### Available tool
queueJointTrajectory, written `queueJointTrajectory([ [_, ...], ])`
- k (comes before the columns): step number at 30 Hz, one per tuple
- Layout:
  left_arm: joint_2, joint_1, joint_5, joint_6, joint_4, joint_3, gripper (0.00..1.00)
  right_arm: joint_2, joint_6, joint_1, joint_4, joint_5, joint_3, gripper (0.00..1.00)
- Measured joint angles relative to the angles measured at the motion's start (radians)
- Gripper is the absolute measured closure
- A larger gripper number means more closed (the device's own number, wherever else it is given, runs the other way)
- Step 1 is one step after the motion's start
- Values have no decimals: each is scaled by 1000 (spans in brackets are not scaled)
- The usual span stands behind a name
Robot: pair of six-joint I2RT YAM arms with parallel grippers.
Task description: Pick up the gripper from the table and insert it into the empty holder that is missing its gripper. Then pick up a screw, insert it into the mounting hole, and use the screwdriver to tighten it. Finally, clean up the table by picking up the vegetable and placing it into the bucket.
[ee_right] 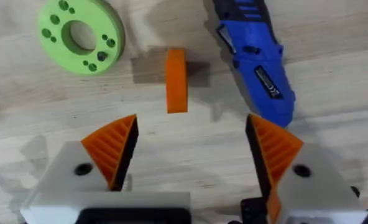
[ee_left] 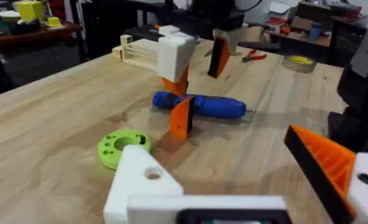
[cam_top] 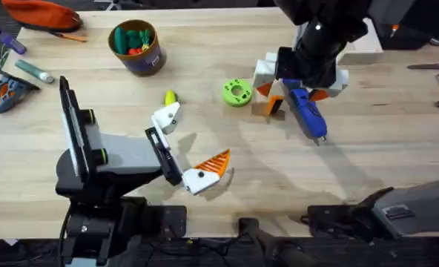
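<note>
Reading anything off the screwdriver [ee_right: 258,62]?

Only that a dark label with pale writing sat on its blue body; the writing was too small to make out. No other lettering was legible.

Where did everything lie, counting from the green disc [cam_top: 236,92]?

One loose orange gripper [ee_right: 176,79] stood on edge just beside the disc, between it and the single screwdriver, apart from both. The right gripper [ee_right: 190,149] hung over that spot, its two orange ribbed pads [ee_right: 112,146] spread wide with nothing between them. In the overhead view its dark arm covered part of the screwdriver.

And on the disc's other side?

One yellow-green vegetable [cam_top: 170,97] lay near the disc, with the holder [cam_top: 166,117] close by it: a white finger base carrying no orange pad, its mounting hole visible. It belonged to the left gripper [cam_top: 196,137], whose other finger did carry a pad; the two stood apart, pinching nothing. That made three mounted pads and one loose.

The bucket [cam_top: 136,46]?

One, well beyond the vegetable from the disc, with green and red toys inside. Farther still lay a grey-green marker [cam_top: 34,70] and an orange pouch [cam_top: 45,15].
</note>
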Motion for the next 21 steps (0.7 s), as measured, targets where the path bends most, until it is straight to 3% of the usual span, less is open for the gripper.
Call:
queueJointTrajectory([
  [10,0,0,0,0,0,0,15,19,-27,0,116,-22,-53,13],
  [21,0,0,0,0,0,0,15,105,-42,-5,117,-48,-71,113],
])
